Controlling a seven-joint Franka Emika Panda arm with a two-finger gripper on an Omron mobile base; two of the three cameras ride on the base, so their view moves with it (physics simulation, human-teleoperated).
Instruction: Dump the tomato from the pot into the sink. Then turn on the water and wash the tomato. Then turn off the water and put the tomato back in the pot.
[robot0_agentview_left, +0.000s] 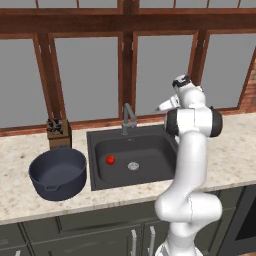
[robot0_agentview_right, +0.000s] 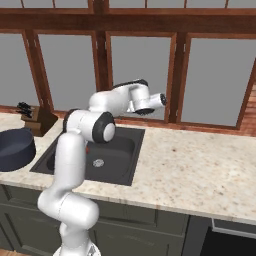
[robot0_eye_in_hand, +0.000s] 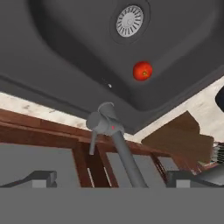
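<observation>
One tomato (robot0_agentview_left: 110, 159) lies on the floor of the black sink (robot0_agentview_left: 165, 172), near the basin's left wall and left of the silver drain (robot0_agentview_left: 133, 166); it touches neither. The gripper (robot0_eye_in_hand: 109, 183) hangs above the sink's back edge with its two finger tips (robot0_eye_in_hand: 41, 178) spread wide apart, holding nothing, the grey faucet (robot0_agentview_left: 128, 118) between them in the hand view. The empty blue-grey pot (robot0_agentview_left: 57, 173) stands upright on the counter (robot0_agentview_left: 235, 150) just left of the sink, the wooden knife block (robot0_agentview_left: 59, 133) behind it.
</observation>
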